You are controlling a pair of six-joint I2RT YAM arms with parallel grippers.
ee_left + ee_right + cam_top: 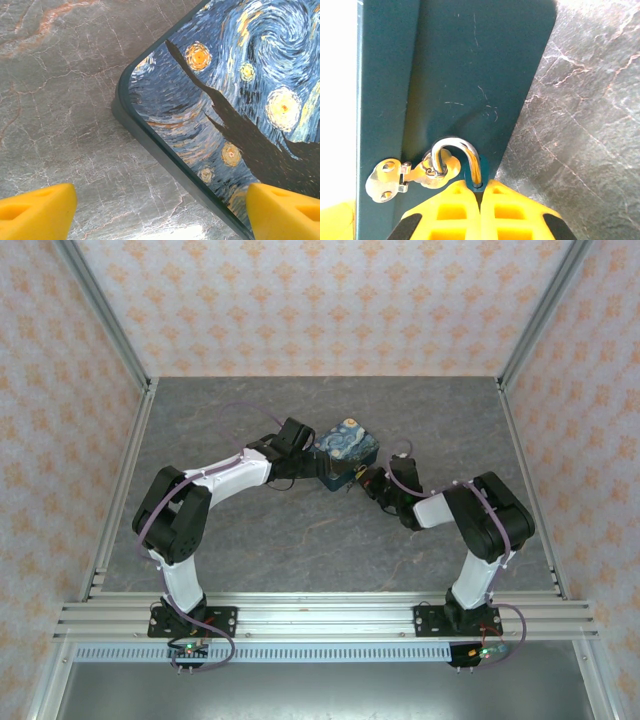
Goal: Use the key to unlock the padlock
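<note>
Brace first: close the wide-open left gripper (pixel 160 212) onto the box (pixel 225 100) corner lying between its fingers, pressing it to the surface (pixel 60 100). Treat the right gripper (pixel 481 187) as pinched fully together, with the padlock (pixel 475 167) shackle rising just ahead of its tips, hooked through the hasp (pixel 395 177). Cannot make out the key; line up carefully, turn gently, avoid dragging the box.

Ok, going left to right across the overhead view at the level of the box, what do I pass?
Left arm's elbow → left gripper → painted box → right arm's elbow. The right gripper overlaps the box's near right corner, so it is left out of the order.
</note>
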